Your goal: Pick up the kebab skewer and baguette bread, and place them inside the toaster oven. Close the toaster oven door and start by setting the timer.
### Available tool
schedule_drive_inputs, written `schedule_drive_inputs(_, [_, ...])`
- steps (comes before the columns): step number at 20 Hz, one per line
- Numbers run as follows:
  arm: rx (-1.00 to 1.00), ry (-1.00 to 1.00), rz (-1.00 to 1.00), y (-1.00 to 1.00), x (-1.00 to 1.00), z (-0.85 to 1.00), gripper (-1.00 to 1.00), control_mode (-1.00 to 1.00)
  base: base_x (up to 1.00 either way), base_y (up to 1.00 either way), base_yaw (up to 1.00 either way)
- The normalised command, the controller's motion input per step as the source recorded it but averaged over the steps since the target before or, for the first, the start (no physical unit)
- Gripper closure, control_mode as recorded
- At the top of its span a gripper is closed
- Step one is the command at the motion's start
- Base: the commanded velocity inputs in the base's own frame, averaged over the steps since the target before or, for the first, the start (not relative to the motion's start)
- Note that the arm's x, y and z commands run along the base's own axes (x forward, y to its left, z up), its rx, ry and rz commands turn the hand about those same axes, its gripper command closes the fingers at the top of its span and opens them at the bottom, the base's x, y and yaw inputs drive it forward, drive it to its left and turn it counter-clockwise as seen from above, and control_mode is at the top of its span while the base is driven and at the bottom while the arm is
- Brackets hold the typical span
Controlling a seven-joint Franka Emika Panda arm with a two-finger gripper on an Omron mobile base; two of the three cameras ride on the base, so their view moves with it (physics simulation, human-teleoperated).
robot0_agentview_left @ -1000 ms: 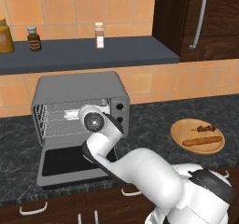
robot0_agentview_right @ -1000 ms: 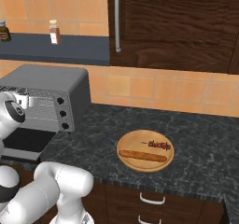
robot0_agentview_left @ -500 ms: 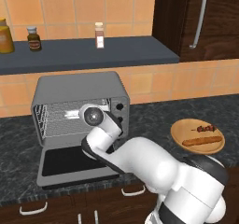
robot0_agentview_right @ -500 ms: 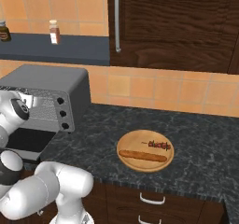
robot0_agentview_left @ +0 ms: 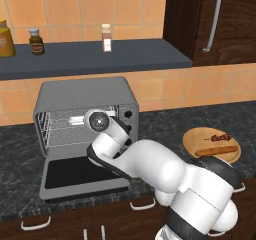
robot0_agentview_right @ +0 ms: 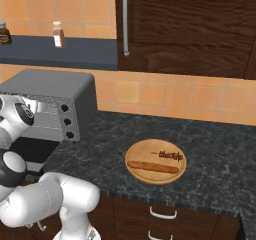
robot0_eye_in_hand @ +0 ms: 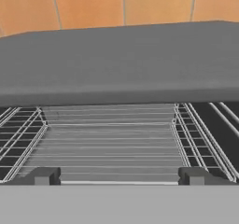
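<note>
The toaster oven (robot0_agentview_left: 85, 91) stands on the counter with its door (robot0_agentview_left: 75, 171) dropped flat and open. My gripper (robot0_eye_in_hand: 119, 176) is open just in front of the oven's mouth, level with the wire rack (robot0_eye_in_hand: 109, 143), and nothing is between its fingertips (robot0_eye_in_hand: 39, 175). My wrist (robot0_agentview_left: 97, 120) covers part of the opening. The baguette bread (robot0_agentview_left: 216, 151) and the kebab skewer (robot0_agentview_left: 220, 137) lie side by side on a round wooden plate (robot0_agentview_left: 192, 136) far to the right of the gripper. From the right, baguette (robot0_agentview_right: 152, 167), skewer (robot0_agentview_right: 171, 155) and oven (robot0_agentview_right: 55, 86) show again.
Three black knobs (robot0_agentview_left: 129, 115) run down the oven's right front. A shelf (robot0_agentview_left: 150, 56) above carries a spice shaker (robot0_agentview_left: 106, 37) and jars (robot0_agentview_left: 36, 40). A dark cabinet with a long handle (robot0_agentview_left: 215, 19) hangs at the right. Dark speckled counter (robot0_agentview_right: 100, 149) lies between oven and plate.
My arm has leaned further toward the oven and the wrist has risen slightly in front of the opening. The gripper stays open. Baguette and skewer have not moved.
</note>
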Motion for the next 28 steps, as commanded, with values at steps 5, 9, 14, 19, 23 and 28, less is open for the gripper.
schedule_drive_inputs(5, [0.0,0.0,0.0,0.04,0.05,-0.16,-1.0,-1.0,0.0,0.0,0.0])
schedule_drive_inputs(9, [0.0,0.0,0.0,0.0,0.18,-0.04,-1.0,-1.0,0.0,0.0,0.0])
schedule_drive_inputs(14, [0.0,0.01,0.0,0.0,0.25,-0.01,-1.0,-1.0,0.0,0.0,0.0])
schedule_drive_inputs(19, [0.0,0.08,0.0,0.0,0.0,-0.21,-1.0,-1.0,0.0,0.0,0.0])
schedule_drive_inputs(23, [0.0,0.07,0.0,0.0,0.0,-0.06,-1.0,-1.0,0.0,0.0,0.0])
schedule_drive_inputs(28, [0.0,0.1,0.0,0.0,0.0,-0.08,-1.0,-1.0,0.0,0.0,0.0])
